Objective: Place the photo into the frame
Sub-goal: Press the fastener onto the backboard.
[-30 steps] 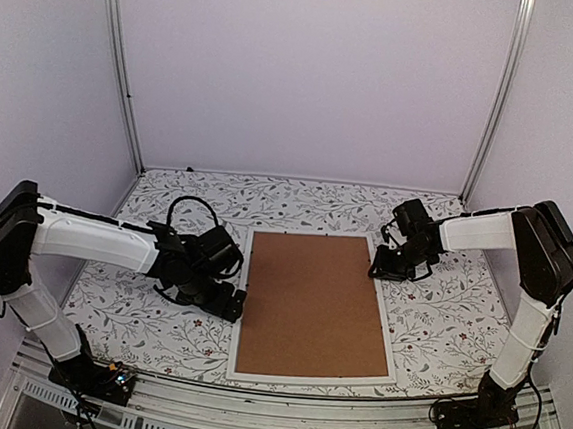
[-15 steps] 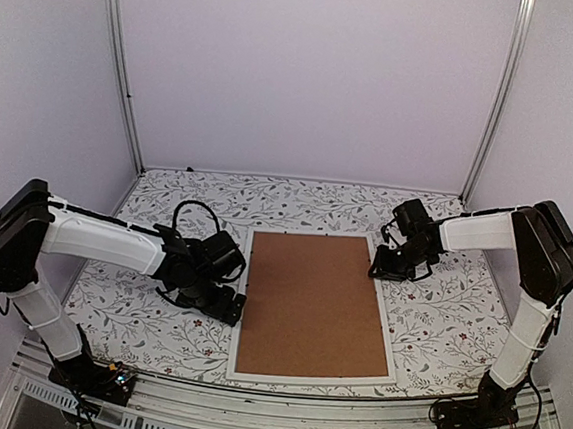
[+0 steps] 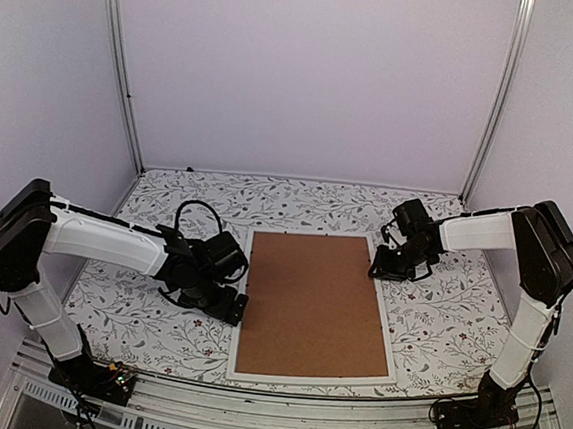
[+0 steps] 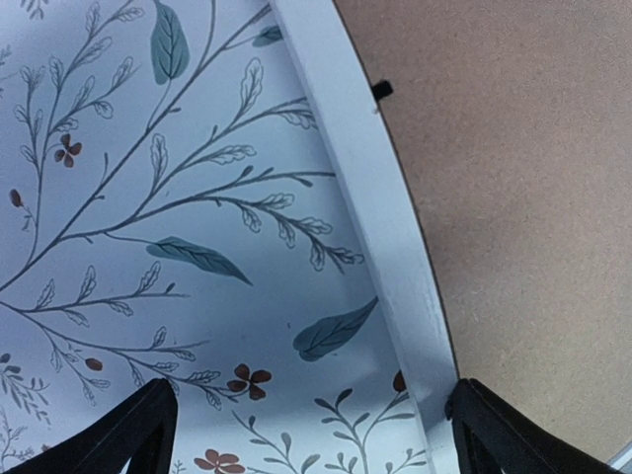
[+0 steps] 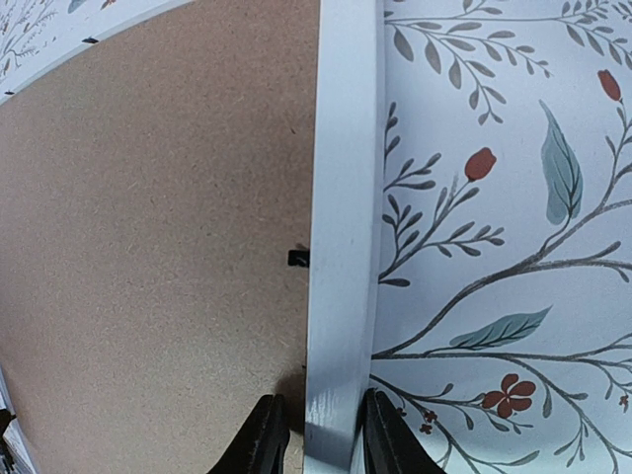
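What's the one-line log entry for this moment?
frame: back up, board in | left pincer: open at left rail | right pincer: part open at right rail | photo: not visible

A robotics lab cell: plain pale panels [image 3: 309,76] and aluminium posts [image 3: 118,69] wall in the floral-clothed surface [image 3: 167,199]. The left arm [image 3: 93,243] and right arm [image 3: 525,245] are bolted to a metal rail [image 3: 279,420] along its near edge.
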Controlling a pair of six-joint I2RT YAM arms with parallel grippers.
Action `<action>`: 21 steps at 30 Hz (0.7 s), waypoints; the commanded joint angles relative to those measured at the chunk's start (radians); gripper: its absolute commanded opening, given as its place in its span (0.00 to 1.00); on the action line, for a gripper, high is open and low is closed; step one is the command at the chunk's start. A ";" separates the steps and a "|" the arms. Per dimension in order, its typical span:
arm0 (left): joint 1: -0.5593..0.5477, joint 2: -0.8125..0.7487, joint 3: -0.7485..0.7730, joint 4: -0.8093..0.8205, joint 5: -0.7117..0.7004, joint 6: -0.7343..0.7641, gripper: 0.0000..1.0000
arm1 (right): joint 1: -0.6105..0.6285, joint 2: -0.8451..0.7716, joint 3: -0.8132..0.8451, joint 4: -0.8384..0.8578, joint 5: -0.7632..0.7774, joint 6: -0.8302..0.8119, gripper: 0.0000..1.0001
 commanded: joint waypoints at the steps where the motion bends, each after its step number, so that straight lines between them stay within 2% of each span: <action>1: -0.037 0.040 0.007 0.011 0.017 -0.007 0.99 | 0.014 0.050 -0.027 -0.044 -0.018 -0.002 0.29; 15: -0.111 0.142 0.016 0.045 0.035 -0.034 0.99 | 0.014 0.053 -0.055 -0.019 -0.030 0.010 0.29; 21: -0.111 0.107 0.048 0.015 -0.023 -0.022 0.99 | 0.015 0.050 -0.061 -0.020 -0.024 0.011 0.29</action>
